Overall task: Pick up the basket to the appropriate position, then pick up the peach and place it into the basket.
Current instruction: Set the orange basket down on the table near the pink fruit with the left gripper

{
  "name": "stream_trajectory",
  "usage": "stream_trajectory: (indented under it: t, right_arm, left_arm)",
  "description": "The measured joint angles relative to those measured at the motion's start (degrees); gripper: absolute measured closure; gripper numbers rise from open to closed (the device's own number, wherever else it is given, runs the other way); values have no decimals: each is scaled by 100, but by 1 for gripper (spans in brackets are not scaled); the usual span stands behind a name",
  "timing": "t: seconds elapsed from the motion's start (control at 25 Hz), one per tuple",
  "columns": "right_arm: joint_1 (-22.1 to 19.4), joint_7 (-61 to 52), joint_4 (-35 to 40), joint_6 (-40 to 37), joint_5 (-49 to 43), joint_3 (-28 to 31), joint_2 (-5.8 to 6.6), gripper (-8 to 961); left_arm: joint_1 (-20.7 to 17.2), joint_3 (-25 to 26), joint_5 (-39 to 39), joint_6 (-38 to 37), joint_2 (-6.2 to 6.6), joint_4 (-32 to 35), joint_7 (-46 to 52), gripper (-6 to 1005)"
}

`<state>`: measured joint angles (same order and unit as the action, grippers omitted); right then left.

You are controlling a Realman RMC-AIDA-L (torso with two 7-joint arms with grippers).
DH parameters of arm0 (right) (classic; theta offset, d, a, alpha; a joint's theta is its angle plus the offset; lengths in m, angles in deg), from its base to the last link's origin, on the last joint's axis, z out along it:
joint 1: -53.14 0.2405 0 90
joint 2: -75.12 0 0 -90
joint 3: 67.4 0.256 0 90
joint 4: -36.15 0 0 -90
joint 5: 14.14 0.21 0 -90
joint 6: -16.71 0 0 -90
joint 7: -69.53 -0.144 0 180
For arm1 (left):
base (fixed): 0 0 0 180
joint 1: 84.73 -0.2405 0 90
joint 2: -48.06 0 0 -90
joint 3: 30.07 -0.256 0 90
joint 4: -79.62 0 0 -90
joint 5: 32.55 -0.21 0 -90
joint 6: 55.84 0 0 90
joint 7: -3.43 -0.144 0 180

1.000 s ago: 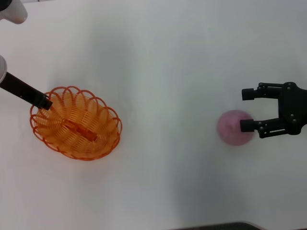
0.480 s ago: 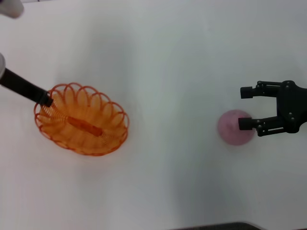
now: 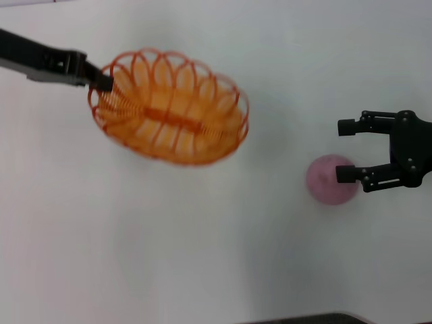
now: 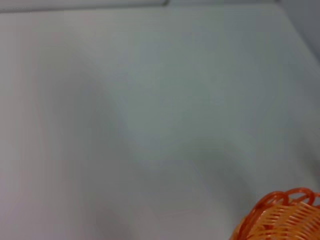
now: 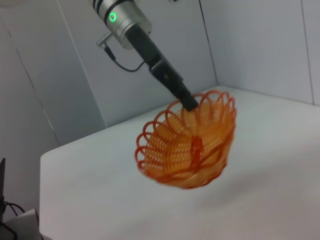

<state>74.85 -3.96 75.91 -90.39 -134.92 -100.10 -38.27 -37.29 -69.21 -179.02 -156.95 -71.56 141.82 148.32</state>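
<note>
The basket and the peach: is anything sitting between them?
Nothing: the head view shows only bare white table between the lifted basket and the peach.

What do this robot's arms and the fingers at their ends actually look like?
The right gripper is matte black, built of jointed linkages ending in two stubby fingers with blocky tips. The left gripper ends a slim black bar; in the right wrist view, that bar joins a silver cylinder with a glowing green light and a thin dark cable looping beside it.
</note>
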Motion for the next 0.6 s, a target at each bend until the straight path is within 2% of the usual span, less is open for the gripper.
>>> stream_trajectory:
  t: [0.12, 0.24, 0.32, 0.44, 0.6]
  right_arm:
    - [0, 78, 28, -33, 5, 7, -3, 14]
    - [1, 242, -3, -42, 8, 51, -8, 14]
    - [0, 379, -23, -42, 9, 117, -29, 14]
    - [-4, 529, -26, -42, 10, 226, -50, 15]
    - [8, 566, -15, -46, 11, 340, -51, 15]
  left_arm:
    - [-143, 38, 80, 266, -103, 113, 397, 946]
    - [-393, -61, 66, 775, -339, 242, 785, 947]
    - [-567, -176, 102, 1066, -439, 231, 955, 948]
    - [-886, -590, 402, 1547, -488, 39, 1164, 949]
    - [-1347, -1257, 967, 2157, -467, -244, 1306, 934]
